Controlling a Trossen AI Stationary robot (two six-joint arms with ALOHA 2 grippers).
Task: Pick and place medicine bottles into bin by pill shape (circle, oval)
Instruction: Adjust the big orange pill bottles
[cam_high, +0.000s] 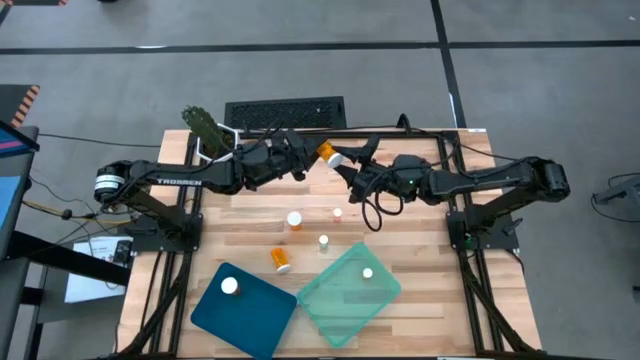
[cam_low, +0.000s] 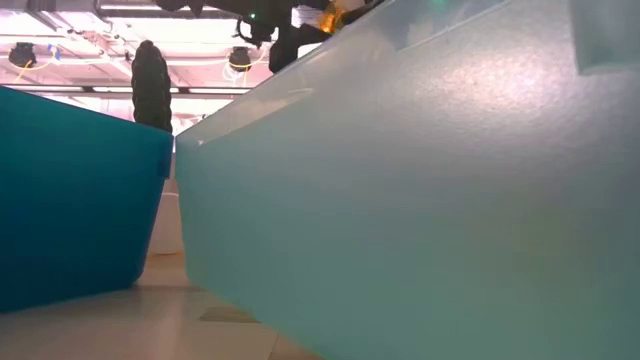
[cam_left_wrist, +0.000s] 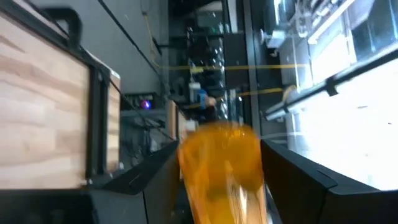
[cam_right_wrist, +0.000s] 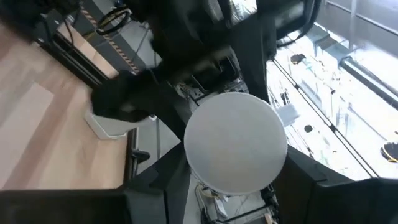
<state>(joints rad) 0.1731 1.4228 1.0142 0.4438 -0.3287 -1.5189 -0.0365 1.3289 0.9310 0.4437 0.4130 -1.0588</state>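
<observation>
High view gives us a bottle lifted above the desk at its far edge, lying level, amber end toward the left hand and white cap toward the right hand; both pinch it. Nearby stand a potted plant and a black box. Four bottles remain between the arms and two trays, blue and green, each holding one.

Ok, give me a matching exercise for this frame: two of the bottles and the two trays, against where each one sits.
1. bottle farthest back
2. bottle lying on its side
3. dark blue tray
4. pale green tray

a. on bare wood, near both trays
b. front, right of the other tray
c. off the table, in the air
d. front, left of the other tray

Pairs: 1-c, 2-a, 3-d, 4-b
</observation>
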